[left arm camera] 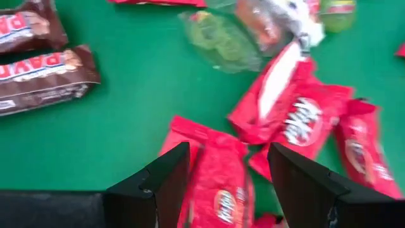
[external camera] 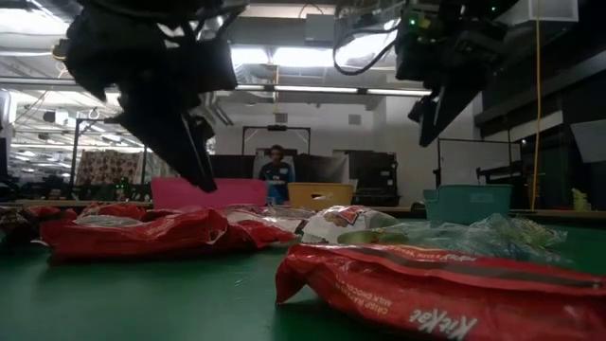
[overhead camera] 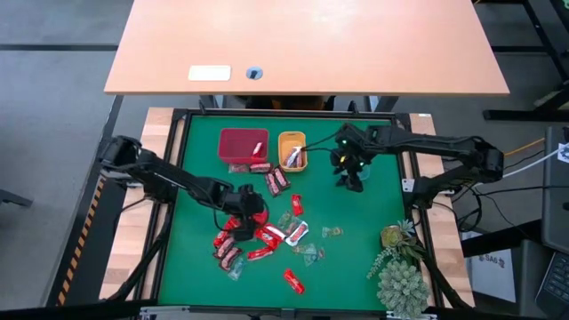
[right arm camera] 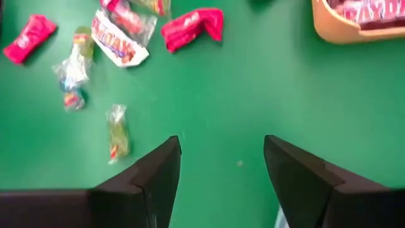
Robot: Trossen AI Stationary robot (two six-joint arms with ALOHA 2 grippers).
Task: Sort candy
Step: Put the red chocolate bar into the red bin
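Note:
The candy lies scattered on the green mat: red wrappers [overhead camera: 267, 236], brown bars [overhead camera: 277, 180] and clear greenish ones [overhead camera: 311, 253]. My left gripper [overhead camera: 247, 213] hangs open just above the red pile. In its wrist view its fingers [left arm camera: 228, 155] stand on either side of a red candy [left arm camera: 221, 183] without touching it. Brown bars [left arm camera: 44, 69] and a greenish candy [left arm camera: 221, 41] lie beyond. My right gripper [overhead camera: 348, 178] is open over bare mat [right arm camera: 221, 145], next to the orange tray [right arm camera: 354, 25]. A greenish candy [right arm camera: 117, 133] and a red one [right arm camera: 193, 26] lie ahead of it.
A red tray [overhead camera: 242, 144] and an orange tray [overhead camera: 292, 149] holding brown bars stand at the far middle. A teal tray [external camera: 469, 204] shows in the low view. A spiky green plant [overhead camera: 400, 276] sits at the near right corner. A person [external camera: 276, 175] stands beyond the table.

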